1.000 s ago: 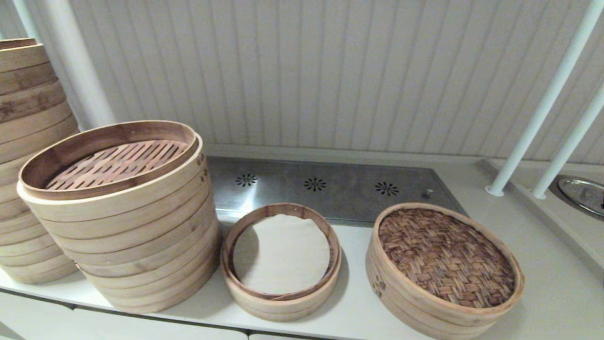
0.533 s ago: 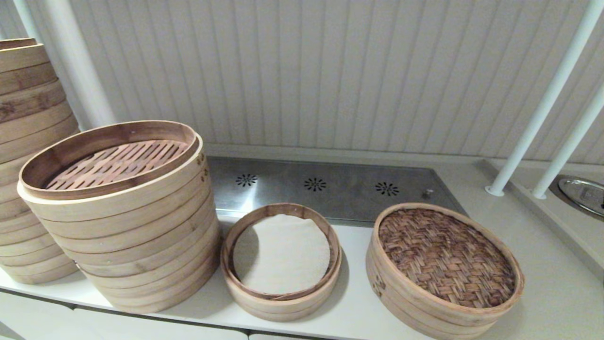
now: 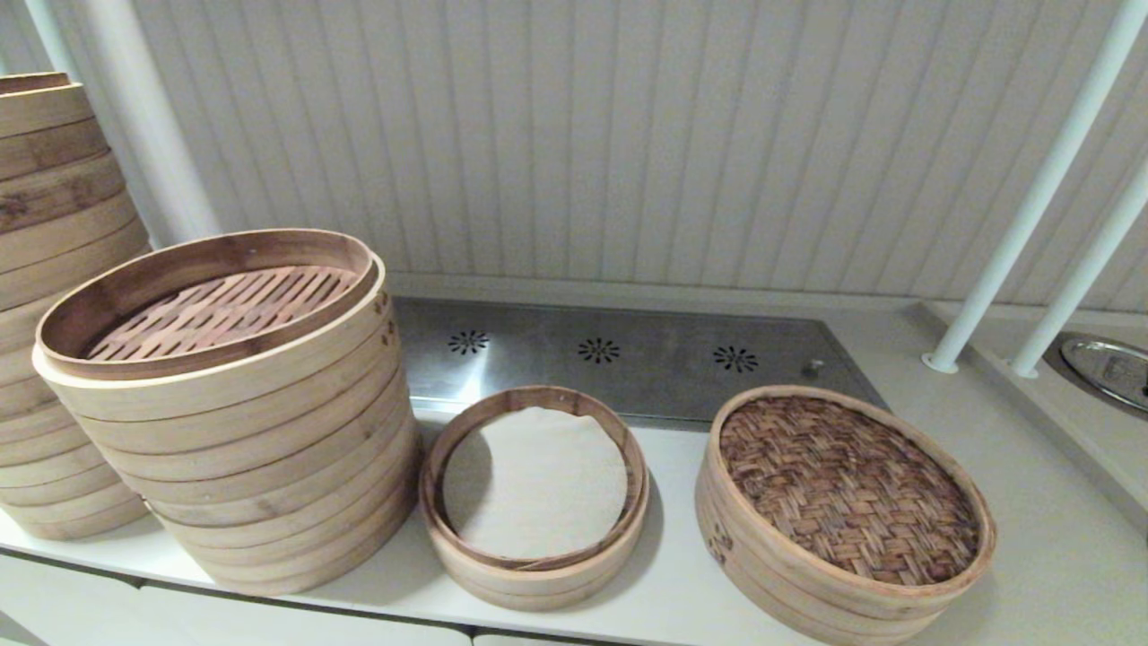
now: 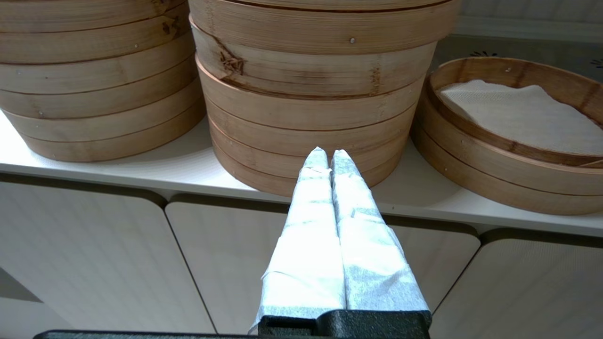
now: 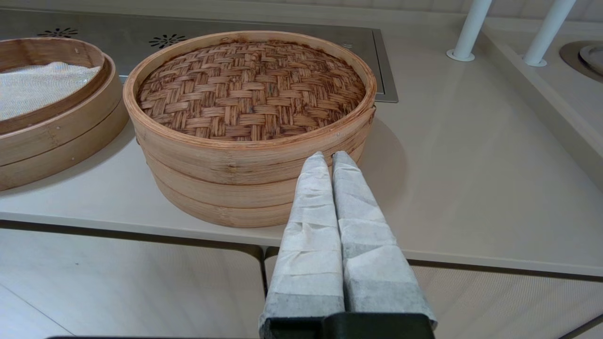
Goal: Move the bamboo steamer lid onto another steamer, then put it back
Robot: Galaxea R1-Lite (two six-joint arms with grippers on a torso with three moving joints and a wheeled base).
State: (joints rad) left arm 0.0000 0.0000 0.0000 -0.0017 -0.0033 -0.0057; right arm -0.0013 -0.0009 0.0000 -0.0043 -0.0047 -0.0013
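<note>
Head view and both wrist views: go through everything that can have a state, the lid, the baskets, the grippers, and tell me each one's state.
woven lid: seated on the right-hand basket, untouched.
small basket: uncovered, white liner lying on its floor.
tall stack: uncovered, slatted floor showing.
far-left stack: piled high, partly out of view.
left gripper: shut, empty, before the counter edge.
right gripper: shut, empty, short of the lid.

Lid (image 3: 847, 489): brown woven bamboo strips, rough, inside a smooth pale bamboo hoop. Low steamer (image 3: 534, 574): pale matt bamboo, darker inner rim, white cloth-like liner (image 3: 535, 480). Tall stacks (image 3: 242, 449): pale bamboo bands, slatted wood floor. Counter (image 3: 1031, 556): smooth, matt, off-white. Metal plate (image 3: 628, 359) near back edge: brushed, faintly shiny. Both hands' fingers (image 5: 313, 197): wrapped in white crinkled fabric-like tape.
</note>
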